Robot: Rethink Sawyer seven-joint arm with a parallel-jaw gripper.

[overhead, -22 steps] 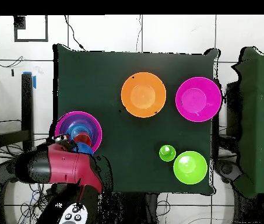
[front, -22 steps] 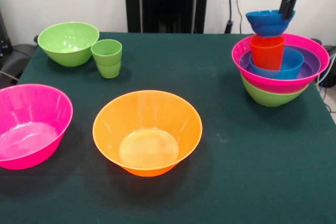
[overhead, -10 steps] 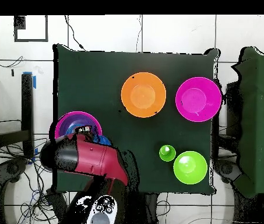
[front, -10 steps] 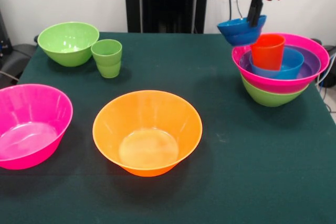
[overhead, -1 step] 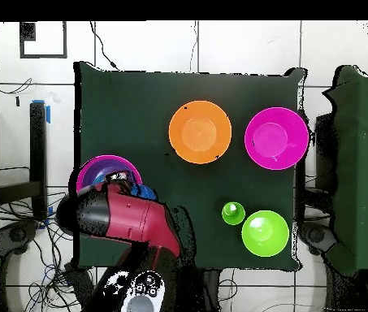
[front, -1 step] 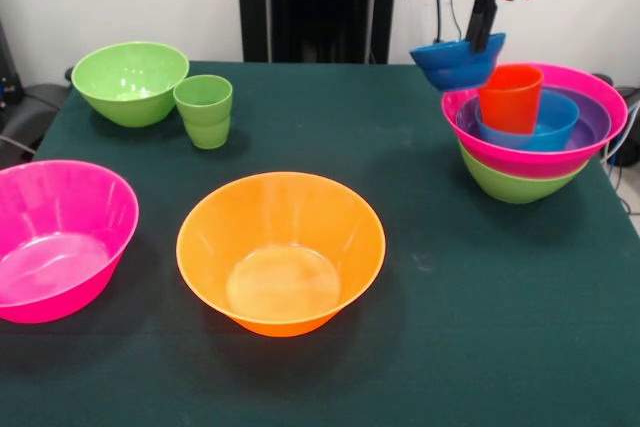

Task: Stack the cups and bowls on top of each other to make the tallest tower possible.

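My fingers are pinched on the rim of the small blue bowl, one inside and one outside. It hangs tilted in the air, just beside the tower on its inner side, clear of the table.

The tower sits near the table's corner: green base, wide pink rim, purple and blue bowls nested inside, and the orange-red cup upright in the middle.

My worry: a one-sided rim pinch lets the bowl swing or slip out, I judge. If it comes down tilted, it could clip the cup or the pink rim and shove the pile toward the edge.

The green cup beside the green bowl, the orange bowl and the pink bowl are well apart from all this.

Against a second ago, the blue bowl has moved off from above the orange-red cup, sideways and a touch lower. In the last half second it barely shifts.
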